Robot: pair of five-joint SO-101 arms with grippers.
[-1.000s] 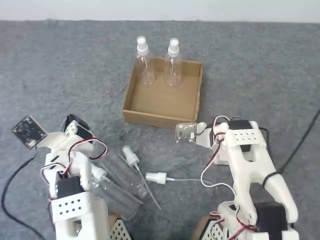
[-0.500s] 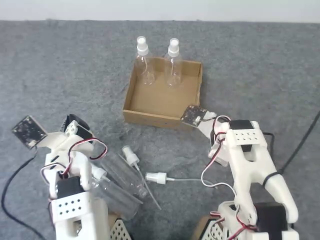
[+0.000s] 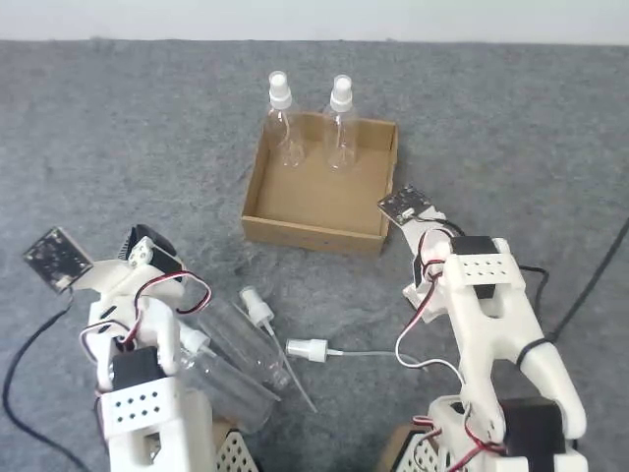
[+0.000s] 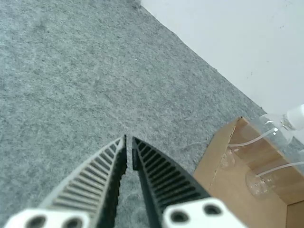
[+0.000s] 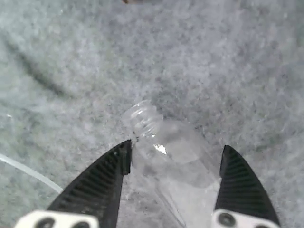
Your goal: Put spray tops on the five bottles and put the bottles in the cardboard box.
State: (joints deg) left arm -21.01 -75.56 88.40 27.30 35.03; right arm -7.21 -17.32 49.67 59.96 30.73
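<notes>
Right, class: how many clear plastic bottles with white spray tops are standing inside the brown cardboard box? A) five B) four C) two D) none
C: one white-topped clear plastic bottle and a second white-topped bottle stand upright along the far wall of the brown cardboard box.

Your left arm point(image 3: 138, 393) and right arm point(image 3: 486, 295) are white plastic shells with black servo blocks and looping red, white and black wires point(image 3: 172, 285) (a bare circuit board point(image 3: 57, 260) sits at each wrist). Their fingers point(image 4: 95, 183) are black and ribbed, on white bases with screw holes.
</notes>
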